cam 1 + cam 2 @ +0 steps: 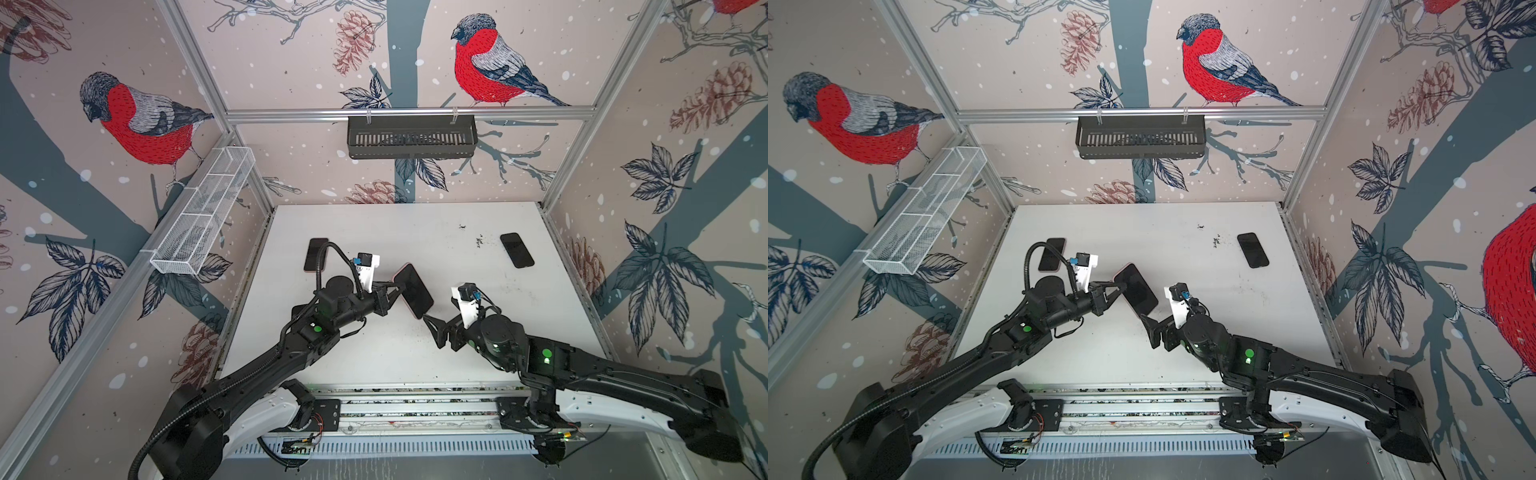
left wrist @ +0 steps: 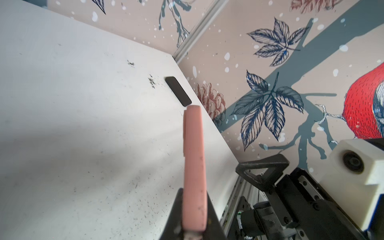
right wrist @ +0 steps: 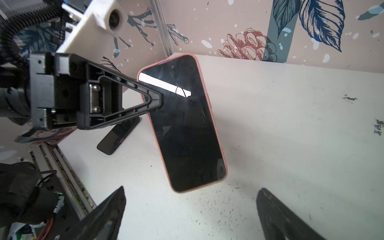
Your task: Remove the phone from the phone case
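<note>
Phone (image 3: 187, 128), rigid, glass-faced, likely slippery, sits in pliable pink case (image 2: 194, 166), aloft over table (image 1: 478, 332) centre. Left gripper (image 1: 394, 287) clenched on 1 long edge; right gripper (image 1: 433, 331) released (just beside). Advise peeling free corner.

No legible text, label, brand, number or sign in any view. Nothing to read on the dark screen of the phone (image 3: 187, 128) or on the pink phone case (image 2: 194, 166) around it, only a white glare streak across the glass. Likewise blank on the black phone (image 1: 516, 249) lying flat near the right wall.
</note>
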